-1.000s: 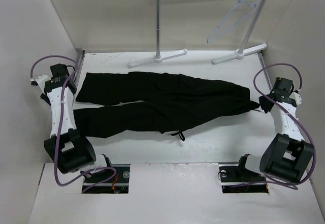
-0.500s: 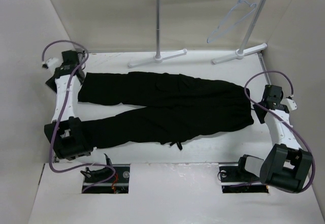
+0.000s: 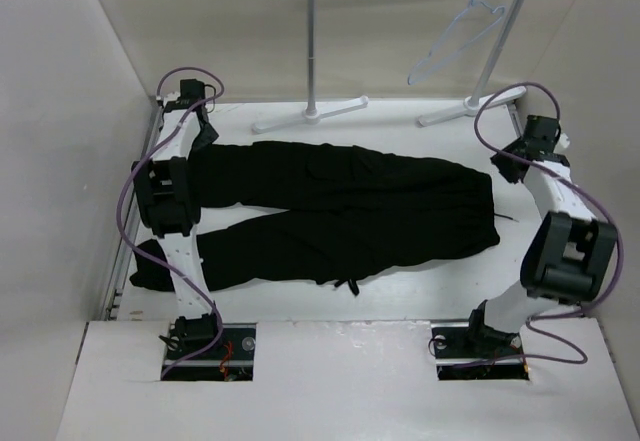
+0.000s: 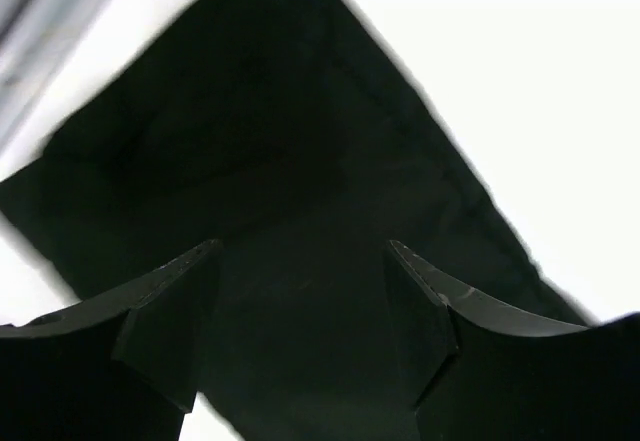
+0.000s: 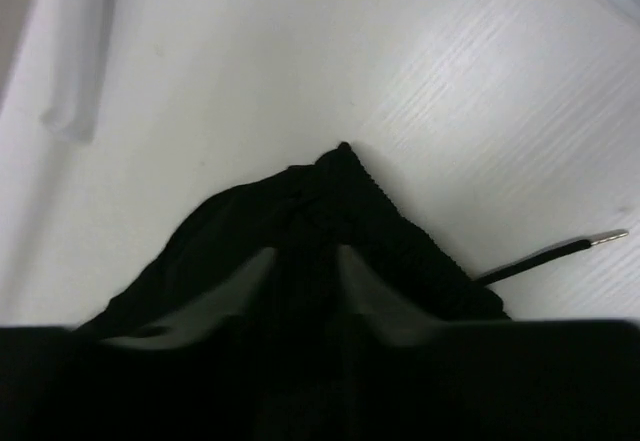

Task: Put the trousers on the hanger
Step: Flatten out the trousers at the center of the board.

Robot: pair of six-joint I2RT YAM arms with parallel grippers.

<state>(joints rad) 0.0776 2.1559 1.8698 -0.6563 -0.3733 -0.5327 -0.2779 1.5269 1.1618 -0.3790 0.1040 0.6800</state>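
Observation:
Black trousers (image 3: 340,206) lie flat on the white table, waistband to the right and legs to the left. The pale wire hanger (image 3: 455,41) hangs from the rack rail at the back right, apart from both arms. My left gripper (image 3: 203,133) hovers over the cuff end of the far leg. In the left wrist view its jaws (image 4: 300,291) stand wide open over the black cloth (image 4: 270,161). My right gripper (image 3: 503,169) is at the far waistband corner. There its fingers (image 5: 305,271) are still opening above the cloth.
The white rack's poles (image 3: 313,41) and feet (image 3: 470,106) stand along the back of the table behind the trousers. A drawstring with a metal tip (image 5: 565,249) trails from the waistband. Side walls close in on the left and right.
My left arm has swung to the far leg's cuff, and my right has shifted a little toward the far waistband corner. Both grippers were shut or nearly shut a second ago and now stand apart. The near leg has slid leftward.

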